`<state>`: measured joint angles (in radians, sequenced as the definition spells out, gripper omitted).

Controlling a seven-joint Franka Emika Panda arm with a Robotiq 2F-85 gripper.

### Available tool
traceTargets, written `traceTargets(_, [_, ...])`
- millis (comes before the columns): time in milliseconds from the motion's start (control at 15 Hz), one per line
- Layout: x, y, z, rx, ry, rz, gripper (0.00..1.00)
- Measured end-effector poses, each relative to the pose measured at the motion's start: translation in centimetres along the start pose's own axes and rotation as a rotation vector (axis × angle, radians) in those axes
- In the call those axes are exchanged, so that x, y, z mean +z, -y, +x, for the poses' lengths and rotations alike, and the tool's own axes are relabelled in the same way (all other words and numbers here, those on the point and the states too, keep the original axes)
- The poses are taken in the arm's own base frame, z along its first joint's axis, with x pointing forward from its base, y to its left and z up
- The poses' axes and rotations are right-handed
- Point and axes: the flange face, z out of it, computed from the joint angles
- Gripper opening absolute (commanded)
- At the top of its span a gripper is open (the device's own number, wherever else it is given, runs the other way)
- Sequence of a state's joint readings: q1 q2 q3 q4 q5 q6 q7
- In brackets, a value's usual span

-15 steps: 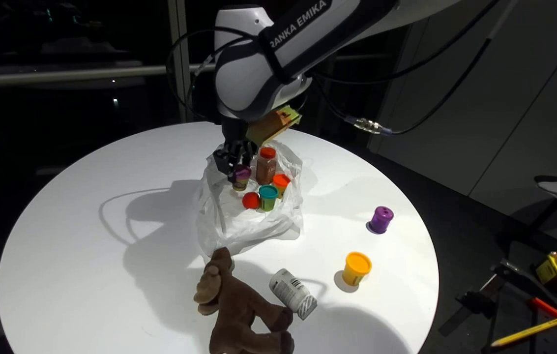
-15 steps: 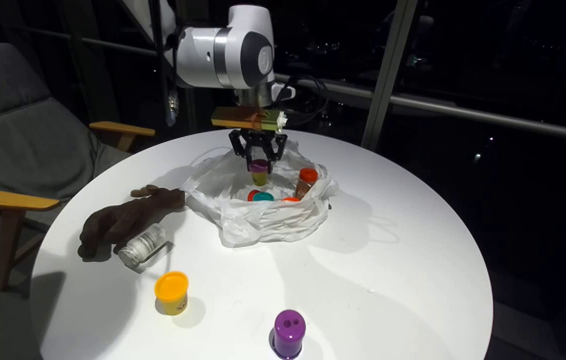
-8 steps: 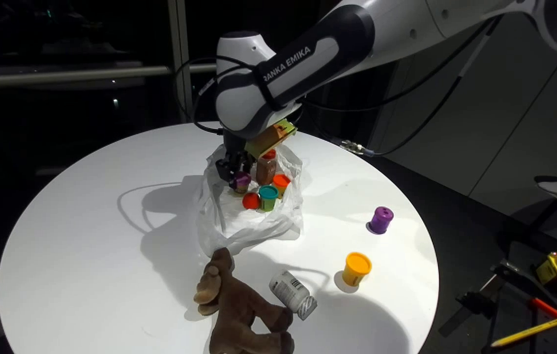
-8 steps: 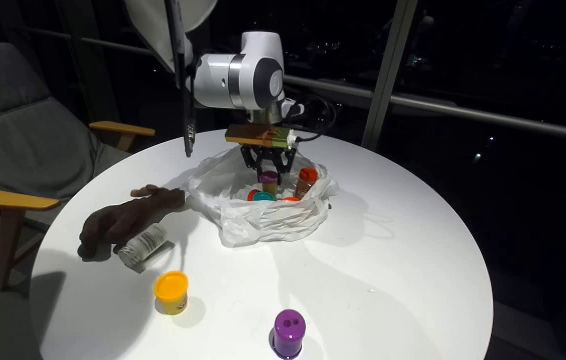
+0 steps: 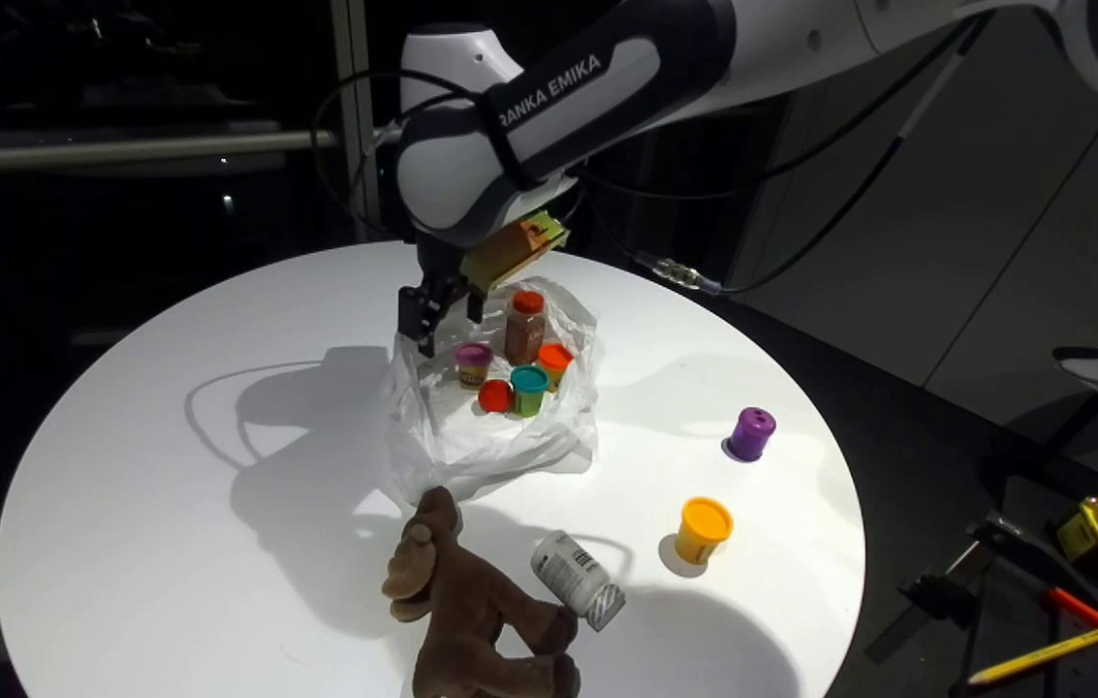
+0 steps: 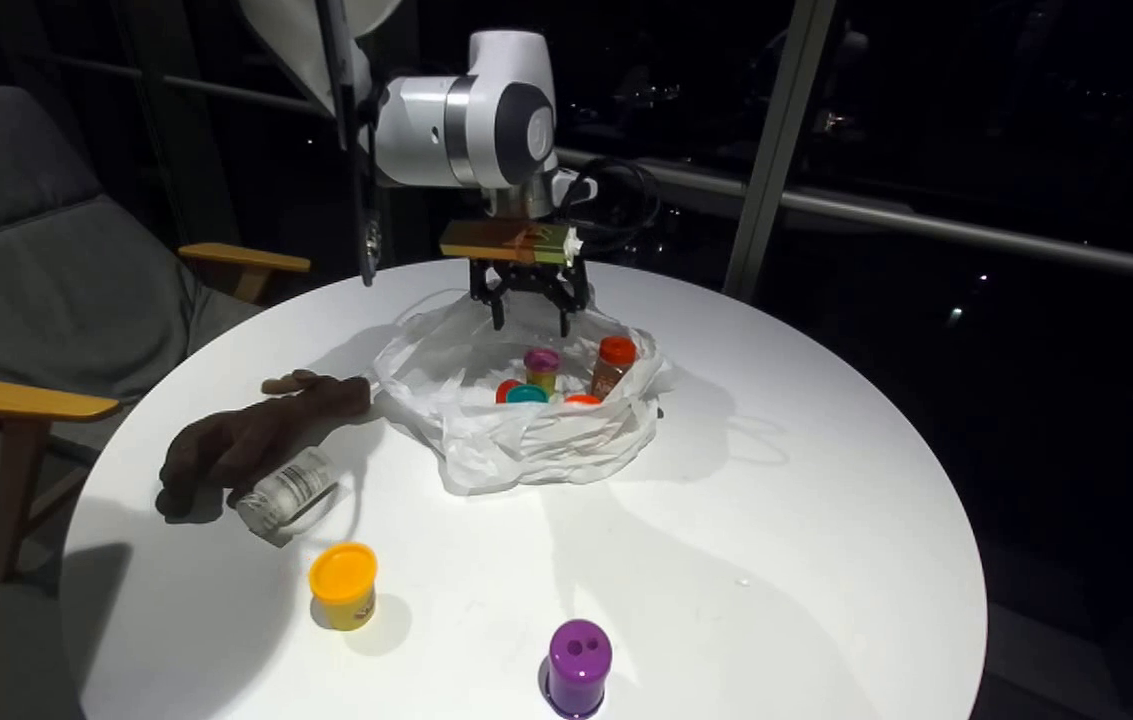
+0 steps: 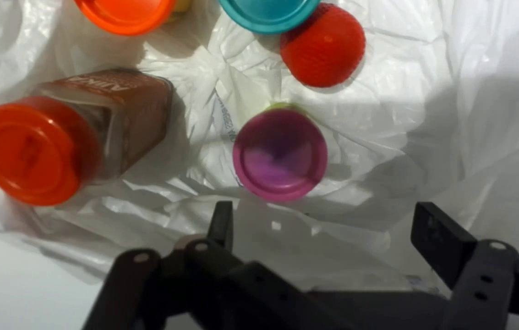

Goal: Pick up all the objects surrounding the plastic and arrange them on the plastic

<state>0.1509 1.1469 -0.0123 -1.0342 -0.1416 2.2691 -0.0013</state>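
"What sort of place is this?"
"A lounge corner, office or home, I can't tell which."
"What shows it?"
"The wooden-armed grey chair (image 6: 36,240), round white table (image 6: 776,590) and dark, metal-framed windows (image 6: 1006,130)."

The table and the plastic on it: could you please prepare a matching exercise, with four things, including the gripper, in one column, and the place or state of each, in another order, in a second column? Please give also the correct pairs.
Things
1. white bottle
2. teal-lidded tub
3. gripper
4. yellow tub

Places and states
A. upright on the plastic, beside the round red object
B. open and holding nothing
C. upright on the table, off the plastic
D. lying on its side, near the brown plush toy

Right pairs: 1-D, 2-A, 3-B, 4-C.
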Motion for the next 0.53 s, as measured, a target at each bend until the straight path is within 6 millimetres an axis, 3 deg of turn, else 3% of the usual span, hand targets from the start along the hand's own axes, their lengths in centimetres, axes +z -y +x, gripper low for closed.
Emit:
traceTargets(267, [-4.2, 1.7, -1.5, -0.017, 0.091, 0.003, 1.0])
traceTargets(533, [-7.0, 1.3, -5.0, -0.007, 0.206, 0.007, 1.0])
